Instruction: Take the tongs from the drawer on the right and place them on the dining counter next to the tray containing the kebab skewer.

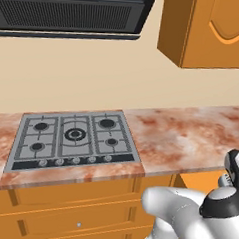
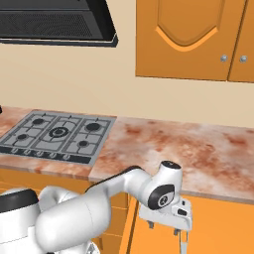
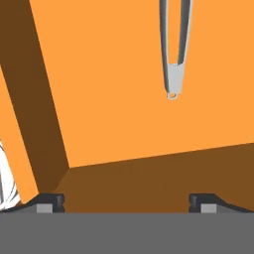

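Two fingertips spread wide, end effector [image 3: 126,203] empty | tongs [image 3: 175,54] ahead on drawer [image 3: 114,99] floor, apart.

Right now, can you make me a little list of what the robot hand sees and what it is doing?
tongs: grey, lying on the drawer floor, joined end toward the hand
drawer: open, orange inside, brown walls
gripper: open, above the drawer, holding nothing
gap: fingertips not touching the tongs
hob: on the marbled counter, burners bare
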You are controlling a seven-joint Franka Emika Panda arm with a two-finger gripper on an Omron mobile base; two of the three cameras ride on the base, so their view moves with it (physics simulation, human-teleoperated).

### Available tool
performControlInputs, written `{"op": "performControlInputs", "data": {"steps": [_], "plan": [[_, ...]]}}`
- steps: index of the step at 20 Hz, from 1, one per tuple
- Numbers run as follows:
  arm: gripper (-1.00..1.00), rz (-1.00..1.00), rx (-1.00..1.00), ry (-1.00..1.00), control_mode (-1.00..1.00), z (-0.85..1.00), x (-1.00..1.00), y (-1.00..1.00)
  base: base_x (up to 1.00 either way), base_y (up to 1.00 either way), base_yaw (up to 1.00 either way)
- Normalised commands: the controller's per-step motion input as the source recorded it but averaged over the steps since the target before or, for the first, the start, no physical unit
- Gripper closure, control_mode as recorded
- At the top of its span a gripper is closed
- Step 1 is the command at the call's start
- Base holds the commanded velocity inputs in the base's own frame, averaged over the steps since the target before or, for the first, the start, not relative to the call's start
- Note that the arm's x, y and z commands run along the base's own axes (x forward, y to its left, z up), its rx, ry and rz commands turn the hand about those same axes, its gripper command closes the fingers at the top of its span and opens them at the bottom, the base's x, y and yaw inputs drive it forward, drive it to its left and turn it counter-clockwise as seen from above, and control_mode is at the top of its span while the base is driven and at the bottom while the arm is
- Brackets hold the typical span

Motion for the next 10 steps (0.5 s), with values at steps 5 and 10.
{"op": "performControlInputs", "data": {"steps": [5, 10], "plan": [[-1.00, -0.03, -0.01, -0.20, -1.00, -0.10, 0.04, 0.00, 0.00, 0.00, 0.00], [-1.00, 0.00, 0.00, -0.06, -1.00, -0.12, 0.18, 0.00, 0.00, 0.00, 0.00]]}}
